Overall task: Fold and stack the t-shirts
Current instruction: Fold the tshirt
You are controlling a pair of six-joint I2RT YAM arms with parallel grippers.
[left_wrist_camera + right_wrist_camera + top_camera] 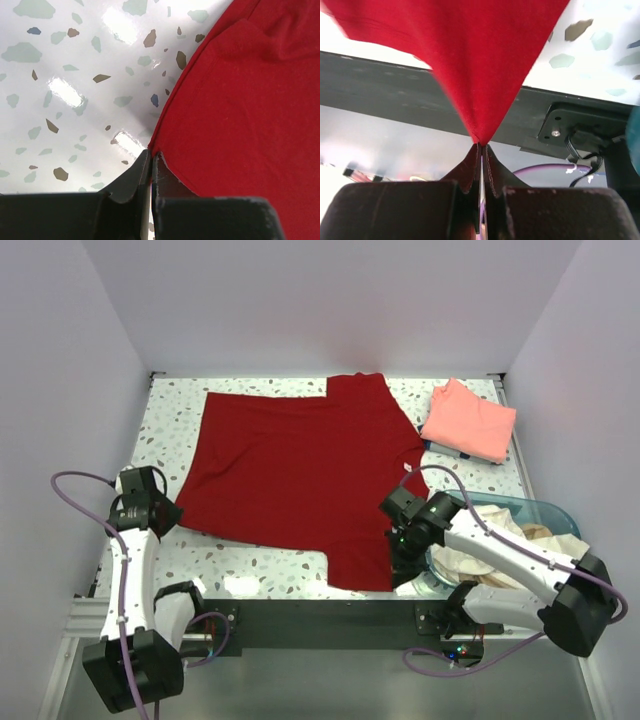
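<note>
The large dark red t-shirt [290, 470] lies spread flat across the middle of the table, its small white neck label [407, 469] at the right edge. My left gripper [175, 517] is at the shirt's near-left corner. In the left wrist view it [151, 154] is shut on the edge of the red cloth [240, 100]. My right gripper [398, 545] is at the near-right sleeve. In the right wrist view it [481, 145] is shut on red cloth [470, 60] drawn up to a point. A folded salmon-pink shirt [468, 420] lies at the back right. Cream-white shirts [490, 552] lie in the basket.
A translucent teal plastic basket [556, 510] stands at the right, close beside my right arm. The black mounting rail [320, 625] runs along the near edge of the speckled table [250, 562]. White walls enclose the table on three sides.
</note>
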